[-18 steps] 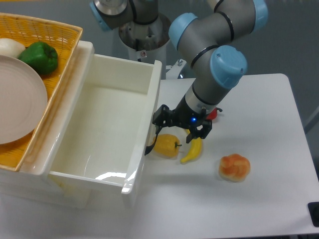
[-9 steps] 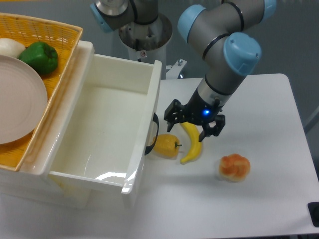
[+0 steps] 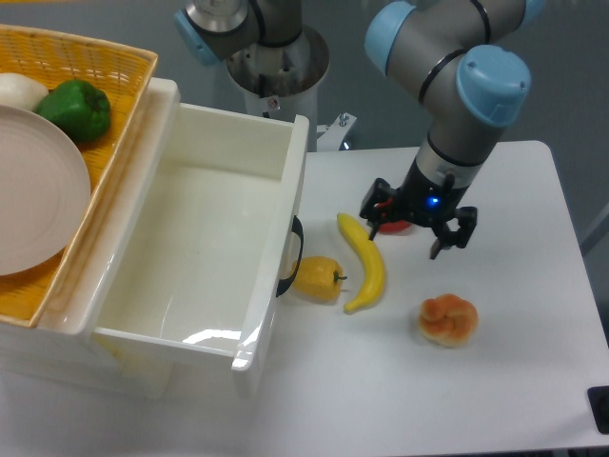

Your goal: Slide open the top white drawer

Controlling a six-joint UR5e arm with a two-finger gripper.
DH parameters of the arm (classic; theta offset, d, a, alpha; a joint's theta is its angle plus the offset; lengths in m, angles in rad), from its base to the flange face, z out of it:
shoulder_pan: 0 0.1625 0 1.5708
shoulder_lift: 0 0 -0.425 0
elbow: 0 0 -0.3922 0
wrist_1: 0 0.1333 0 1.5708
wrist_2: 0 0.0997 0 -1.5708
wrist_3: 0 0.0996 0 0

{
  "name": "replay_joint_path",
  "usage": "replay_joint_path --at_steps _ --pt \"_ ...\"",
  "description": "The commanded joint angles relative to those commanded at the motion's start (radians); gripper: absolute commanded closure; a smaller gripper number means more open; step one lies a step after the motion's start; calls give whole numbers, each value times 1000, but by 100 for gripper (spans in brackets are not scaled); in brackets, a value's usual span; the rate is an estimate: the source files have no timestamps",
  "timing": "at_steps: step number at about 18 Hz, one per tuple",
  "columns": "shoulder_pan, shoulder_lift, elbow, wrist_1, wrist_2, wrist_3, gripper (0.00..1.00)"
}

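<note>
1. One top white drawer (image 3: 190, 238), pulled far out of the cabinet toward the right, white inside with nothing in it. One black curved handle (image 3: 292, 257) on its front, facing the bench items.
2. One claw (image 3: 417, 223), over the bench to the right of the drawer and well apart from the handle. Its two fingers are spread, nothing between them. A blue light shows on the wrist.
3. One arm (image 3: 457, 86), grey with blue joint caps, coming down from the top of the view to the claw.
4. One white bench (image 3: 495, 381) carrying the loose items.
5. One banana (image 3: 365, 274), lying just left of and below the claw, not touching it.
6. One yellow pepper (image 3: 318, 279), right beside the drawer front under the handle, touching or nearly touching the banana's lower end; cannot tell which.
7. One orange-and-white bun-like item (image 3: 447, 320), on the bench below the claw, apart from the banana.
8. One small red item (image 3: 398, 226), mostly hidden behind the claw; kind unclear.
9. One yellow wicker basket (image 3: 114, 95) on the cabinet top, left of the drawer. In it: one pale round plate (image 3: 29, 200), one green pepper (image 3: 76, 108), one white item (image 3: 17, 90) at the left edge, partly cut off.
</note>
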Motion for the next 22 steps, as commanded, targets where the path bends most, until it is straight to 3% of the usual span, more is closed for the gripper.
replay_joint_path --at_steps 2,5,13,17,22 --pt "3 -34 3 48 57 9 0" --pt "18 -78 15 72 155 109 0" --pt "69 -159 67 80 187 285 0" --pt "91 -181 63 103 184 380 0" --pt "94 -195 61 112 180 391 0"
